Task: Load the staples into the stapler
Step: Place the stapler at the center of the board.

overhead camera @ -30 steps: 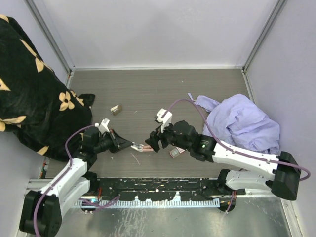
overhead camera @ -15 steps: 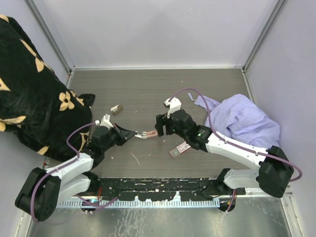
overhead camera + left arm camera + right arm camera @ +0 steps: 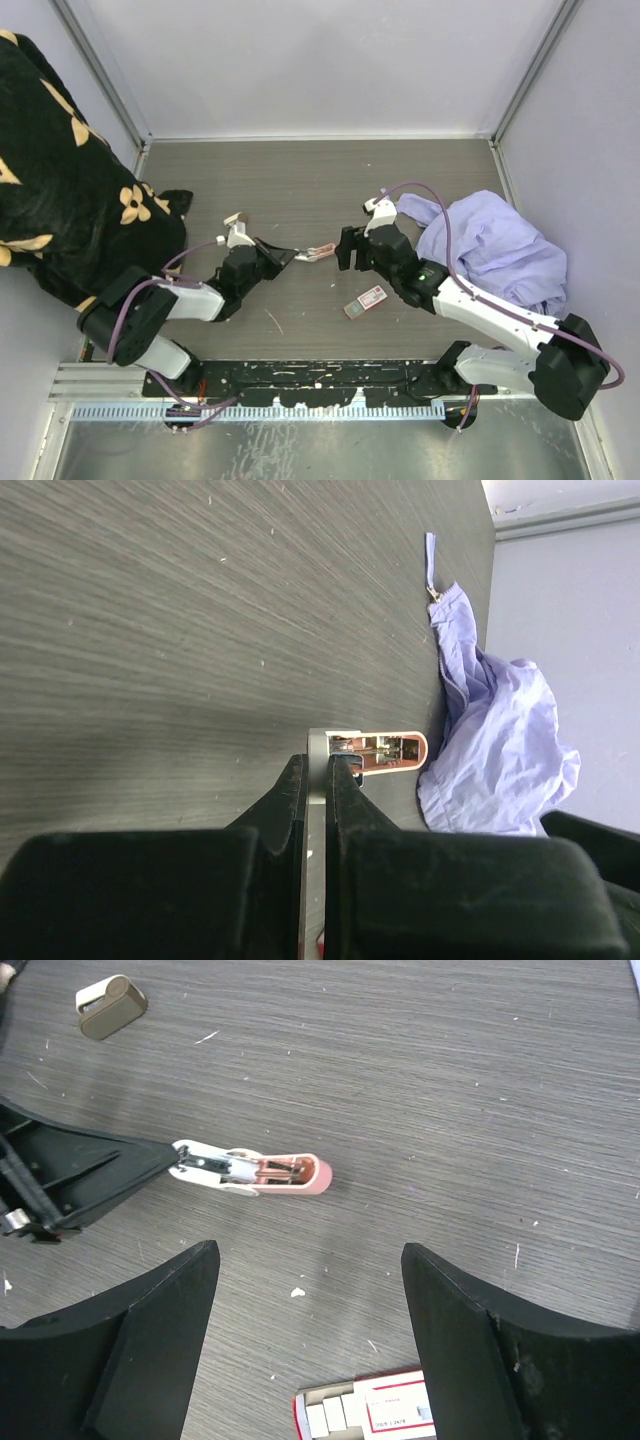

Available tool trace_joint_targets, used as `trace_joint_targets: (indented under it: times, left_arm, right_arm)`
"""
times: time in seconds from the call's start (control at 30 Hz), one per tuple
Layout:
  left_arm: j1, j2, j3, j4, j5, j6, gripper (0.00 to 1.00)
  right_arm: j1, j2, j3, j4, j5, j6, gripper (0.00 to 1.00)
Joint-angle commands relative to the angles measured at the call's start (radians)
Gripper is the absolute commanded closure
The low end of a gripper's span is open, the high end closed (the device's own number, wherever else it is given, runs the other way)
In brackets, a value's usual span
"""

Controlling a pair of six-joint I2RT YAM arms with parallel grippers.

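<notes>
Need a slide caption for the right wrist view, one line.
Open right claw hovers near the pink stapler held by the left claw; staples box at frame bottom.

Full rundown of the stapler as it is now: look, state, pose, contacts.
The stapler is small, with a pink shell rounded at its free end and a white part at the other end. Its open side shows a metal channel and coppery parts inside. It sits roughly level over the dark wood-grain table, its white end pinched in the shut left hand. Nothing else touches it. I cannot tell whether it rests on the table.
</notes>
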Motion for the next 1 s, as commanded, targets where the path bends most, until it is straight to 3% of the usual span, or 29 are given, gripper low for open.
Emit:
trace_joint_targets:
  times: [0.0,0.53,0.63,0.77,0.97]
  left_arm:
    - [-0.027,0.086,0.087,0.145,-0.072,-0.020,1.00]
    - [-0.040,0.242,0.084,0.202,-0.065,-0.026,0.99]
    - [-0.040,0.238,0.062,0.200,-0.070,-0.021,0.92]
    - [-0.039,0.204,0.043,0.157,-0.081,-0.005,0.73]
    - [-0.037,0.148,0.034,0.074,-0.096,0.027,0.63]
  right_arm:
    - [-0.009,-0.062,-0.012,0.054,0.036,0.016,0.20]
    - [-0.018,-0.103,-0.034,0.052,0.046,0.032,0.20]
    - [-0.018,-0.100,-0.030,0.051,0.044,0.036,0.20]
    - [-0.019,-0.100,-0.029,0.049,0.044,0.042,0.20]
    - [-0.018,-0.106,-0.028,0.050,0.039,0.045,0.20]
